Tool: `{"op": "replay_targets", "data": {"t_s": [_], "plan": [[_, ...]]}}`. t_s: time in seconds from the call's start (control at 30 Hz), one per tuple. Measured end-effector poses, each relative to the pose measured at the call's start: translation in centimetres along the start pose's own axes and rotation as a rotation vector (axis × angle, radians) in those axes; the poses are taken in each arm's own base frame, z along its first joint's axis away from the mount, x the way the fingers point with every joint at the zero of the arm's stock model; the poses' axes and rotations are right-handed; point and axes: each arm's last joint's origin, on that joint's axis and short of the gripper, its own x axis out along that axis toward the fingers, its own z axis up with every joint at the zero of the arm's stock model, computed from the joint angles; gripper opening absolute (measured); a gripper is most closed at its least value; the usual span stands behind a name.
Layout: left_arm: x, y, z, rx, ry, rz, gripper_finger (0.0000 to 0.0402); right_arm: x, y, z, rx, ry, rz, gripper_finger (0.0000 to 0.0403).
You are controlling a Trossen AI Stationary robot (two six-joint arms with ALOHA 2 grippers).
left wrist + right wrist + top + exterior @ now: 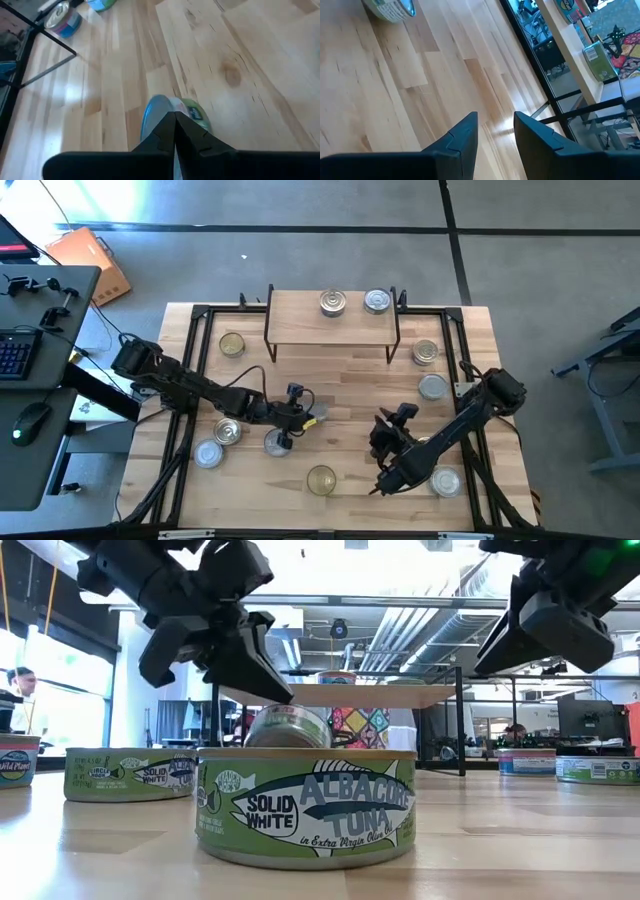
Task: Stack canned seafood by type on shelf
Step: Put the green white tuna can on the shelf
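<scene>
Nearest the low camera stands an albacore tuna tin (306, 805), upright on the tabletop (350, 395); behind it a silver-topped tin (288, 727) is seen tipped on its edge under the left gripper (262, 680). From the left wrist that gripper's fingers (162, 137) are seen pressed together with no gap between them — nothing is clamped, and the tilted tin (170, 116) lies just ahead of and below the tips, touching or nearly so. From above, the same tin (278, 442) sits right under the left gripper (290, 423), with two more tins just behind the wrist.

It is judged that the grasp has missed and the tin has been tipped rather than caught. For the step to be done well, the fingers would have to be parted wider than the tin, the tin let settle flat, and the gripper brought down squarely over its rim so that it is pinched across the full width — not at one edge. The label should be checked so the tin is set with its own kind on the shelf (330, 328), which lies well ahead of the gripper and already carries two tins.

Over bare wood, the right gripper (495, 131) is held with its fingers apart and empty.
</scene>
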Motion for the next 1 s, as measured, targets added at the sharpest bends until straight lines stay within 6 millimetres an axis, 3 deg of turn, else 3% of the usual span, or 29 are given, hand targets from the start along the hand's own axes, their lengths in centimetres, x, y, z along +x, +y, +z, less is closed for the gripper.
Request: {"op": "replay_targets", "data": {"t_s": [0.27, 0.43, 0.6, 0.7, 0.8, 1.0], "plan": [[0.1, 0.0, 0.0, -0.012, 0.004, 0.001, 0.0001, 1.7, 1.6, 1.4, -0.106, -0.015, 0.118, 0.0117], [0.1, 0.0, 0.0, -0.025, 0.004, -0.003, 0.0001, 5.3, 2.4, 1.6, -0.168, -0.008, 0.177, 0.0122], [0.1, -0.2, 0.0, -0.045, -0.006, -0.047, 0.0006, 9.6, 3.1, 2.7, -0.138, -0.035, 0.467, 0.0156], [0.0, -0.4, 0.0, -0.013, -0.017, -0.116, 0.0035, 11.5, 3.0, 3.5, -0.111, -0.148, 0.653, 0.0191], [0.0, -0.3, -0.4, -0.050, 0.023, -0.090, 0.0078, 12.8, 2.5, 4.1, -0.091, -0.238, 0.686, 0.0212], [0.5, 1.0, -1.5, -0.372, 0.108, -0.081, 0.0169, 14.6, 1.5, 4.7, -0.020, -0.319, 0.727, 0.0218]]}}
